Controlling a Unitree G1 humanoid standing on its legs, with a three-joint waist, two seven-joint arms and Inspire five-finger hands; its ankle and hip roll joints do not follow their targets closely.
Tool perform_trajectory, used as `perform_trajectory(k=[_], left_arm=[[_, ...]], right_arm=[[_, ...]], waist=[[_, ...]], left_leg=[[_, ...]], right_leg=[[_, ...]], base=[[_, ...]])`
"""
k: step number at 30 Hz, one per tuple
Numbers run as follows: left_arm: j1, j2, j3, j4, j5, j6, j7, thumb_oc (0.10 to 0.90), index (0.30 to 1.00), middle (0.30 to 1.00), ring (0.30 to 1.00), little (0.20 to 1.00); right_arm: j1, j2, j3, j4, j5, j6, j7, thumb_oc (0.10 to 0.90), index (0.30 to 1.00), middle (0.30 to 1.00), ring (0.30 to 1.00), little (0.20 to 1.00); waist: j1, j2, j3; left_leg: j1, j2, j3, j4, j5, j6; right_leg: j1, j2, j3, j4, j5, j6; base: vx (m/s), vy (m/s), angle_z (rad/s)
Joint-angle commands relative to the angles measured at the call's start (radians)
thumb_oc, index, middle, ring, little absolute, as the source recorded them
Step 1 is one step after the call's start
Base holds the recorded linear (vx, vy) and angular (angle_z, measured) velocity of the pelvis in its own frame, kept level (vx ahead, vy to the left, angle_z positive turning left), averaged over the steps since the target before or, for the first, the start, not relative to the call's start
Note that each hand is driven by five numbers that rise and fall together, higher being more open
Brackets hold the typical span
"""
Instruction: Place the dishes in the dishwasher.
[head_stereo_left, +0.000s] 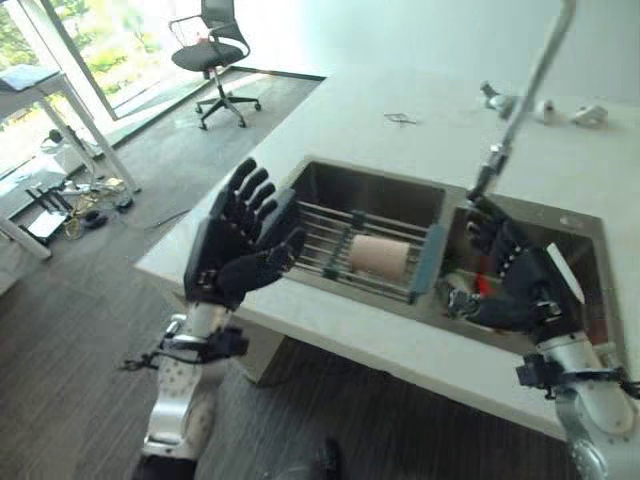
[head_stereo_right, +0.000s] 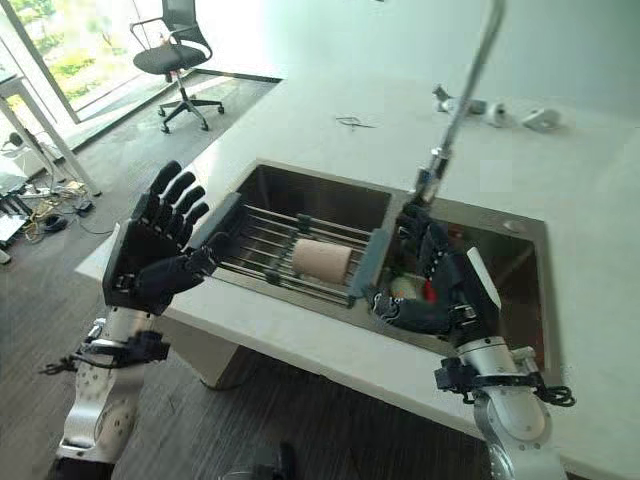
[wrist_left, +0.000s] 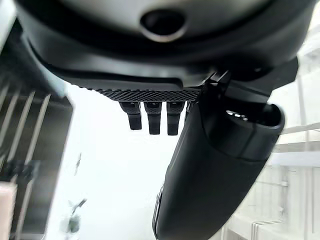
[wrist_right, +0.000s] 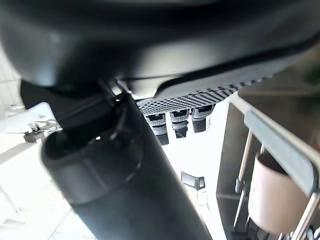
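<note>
I see a double sink (head_stereo_left: 330, 180) in the counter (head_stereo_left: 400, 100). Rack (head_stereo_left: 340, 245) spans its L basin w/ a pink cup (head_stereo_left: 379, 256) lying on it. R basin, 3 o'clock of the rack, holds dishes (head_stereo_right: 408, 287). L hand (head_stereo_left: 240, 245) released at 9 o'clock; R hand (head_stereo_left: 510, 275) released over the R basin.

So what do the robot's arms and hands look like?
The left hand and the right hand are black, with chunky jointed fingers like thick gloves. A white strip runs along the right hand's side. Both arms are shiny silver-grey tubes, with dark bands at the wrists.
</note>
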Motion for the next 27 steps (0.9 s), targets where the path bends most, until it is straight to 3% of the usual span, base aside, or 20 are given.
perform_trajectory(k=[1, 5, 6, 8, 15, 18, 19, 21, 24, 25, 27], left_arm=[[0.051, 0.052, 0.085, -0.175, 0.041, -0.138, 0.025, 0.8, 0.9, 0.9, 0.9, 0.9], [0.043, 0.059, 0.091, -0.195, 0.046, -0.156, 0.029, 0.8, 0.9, 0.9, 0.9, 0.9], [0.039, 0.062, 0.082, -0.212, 0.091, -0.163, 0.046, 0.8, 0.9, 0.9, 0.9, 0.9], [0.038, 0.054, 0.07, -0.224, 0.081, -0.161, 0.061, 0.8, 0.9, 0.9, 0.9, 0.9], [0.035, 0.04, 0.025, -0.213, -0.018, -0.102, 0.023, 0.8, 0.9, 0.9, 0.9, 0.9], [0.042, 0.034, 0.023, -0.206, -0.042, -0.091, 0.017, 0.8, 0.9, 0.9, 0.9, 0.9], [0.041, 0.029, 0.018, -0.204, -0.026, -0.082, 0.021, 0.8, 0.9, 0.9, 0.9, 0.9], [0.042, 0.028, 0.011, -0.199, -0.01, -0.084, 0.03, 0.8, 0.9, 0.9, 0.9, 0.9], [0.065, 0.032, 0.029, -0.201, -0.021, -0.062, 0.001, 0.8, 0.9, 0.9, 0.9, 0.9], [0.094, 0.037, 0.042, -0.197, -0.021, -0.04, -0.025, 0.8, 0.9, 0.9, 0.9, 0.9], [0.113, 0.047, 0.055, -0.193, 0.032, -0.068, 0.003, 0.8, 0.9, 0.9, 0.9, 0.9]], right_arm=[[-0.128, 0.029, -0.011, -0.02, -0.002, -0.103, -0.003, 0.8, 0.9, 0.9, 0.9, 0.9], [-0.143, 0.04, -0.004, -0.013, 0.011, -0.089, -0.026, 0.8, 0.9, 0.9, 0.9, 0.9], [-0.152, 0.037, 0.0, -0.005, 0.015, -0.096, -0.036, 0.8, 0.9, 0.9, 0.9, 0.9], [-0.146, 0.024, 0.004, 0.009, 0.014, -0.111, -0.06, 0.8, 0.9, 0.9, 0.9, 0.9], [-0.172, 0.037, 0.034, 0.035, -0.007, -0.09, -0.112, 0.8, 0.9, 0.9, 0.9, 0.9], [-0.164, 0.03, 0.035, 0.047, -0.015, -0.085, -0.099, 0.8, 0.9, 0.9, 0.9, 0.9], [-0.164, 0.023, 0.028, 0.054, -0.015, -0.087, -0.099, 0.8, 0.9, 0.9, 0.9, 0.9], [-0.165, 0.016, 0.016, 0.063, -0.023, -0.092, -0.1, 0.8, 0.9, 0.9, 0.9, 0.9], [-0.169, 0.008, -0.005, 0.054, -0.006, -0.075, -0.087, 0.8, 0.9, 0.9, 0.9, 0.9], [-0.173, 0.005, -0.004, 0.046, -0.001, -0.066, -0.066, 0.8, 0.9, 0.9, 0.9, 0.9], [-0.175, -0.01, 0.003, 0.042, -0.003, -0.059, -0.029, 0.8, 0.9, 0.9, 0.9, 0.9]], waist=[[0.041, 0.005, -0.043], [0.056, -0.014, -0.035], [0.064, -0.027, -0.029], [0.051, -0.035, -0.034], [0.035, -0.033, -0.066], [0.029, -0.048, -0.056], [0.03, -0.063, -0.045], [0.03, -0.069, -0.026], [0.025, -0.05, -0.017], [0.034, -0.024, -0.017], [0.054, -0.006, -0.023]], left_leg=[[-0.008, 0.17, 0.028, 0.098, -0.157, -0.116], [0.01, 0.168, 0.071, 0.098, -0.166, -0.126], [0.019, 0.163, 0.095, 0.098, -0.175, -0.134], [0.032, 0.15, 0.104, 0.098, -0.196, -0.126], [0.058, 0.139, 0.131, 0.098, -0.214, -0.123], [0.113, 0.133, 0.201, 0.098, -0.152, -0.148], [0.128, 0.134, 0.23, 0.098, -0.072, -0.173], [0.114, 0.165, 0.237, 0.1, -0.025, -0.194], [0.088, 0.226, 0.216, 0.098, -0.071, -0.194], [0.038, 0.256, 0.136, 0.098, -0.094, -0.204], [-0.032, 0.259, 0.021, 0.098, -0.107, -0.216]], right_leg=[[-0.044, 0.061, -0.141, -0.103, 0.329, 0.02], [-0.065, 0.083, -0.218, -0.144, 0.262, 0.005], [-0.107, 0.067, -0.246, -0.144, 0.205, -0.014], [-0.143, 0.067, -0.19, -0.144, 0.203, -0.019], [-0.168, 0.086, -0.147, -0.144, 0.197, -0.029], [-0.163, 0.072, -0.134, -0.144, 0.194, -0.043], [-0.158, 0.051, -0.133, -0.144, 0.197, -0.051], [-0.148, 0.04, -0.137, -0.144, 0.202, -0.054], [-0.146, 0.049, -0.135, -0.144, 0.202, -0.045], [-0.149, 0.073, -0.102, -0.144, 0.193, -0.037], [-0.146, 0.093, -0.051, -0.144, 0.174, -0.032]], base=[[0.07, 0.194, -0.44], [0.01, -0.024, -0.81], [0.0, -0.121, -0.92], [0.06, -0.206, -0.6], [0.09, -0.157, -0.1], [0.1, -0.143, -0.18], [0.05, -0.11, -0.27], [0.03, -0.037, -0.13], [0.04, 0.12, -0.01], [0.07, 0.241, 0.05], [0.14, 0.31, -0.4]])
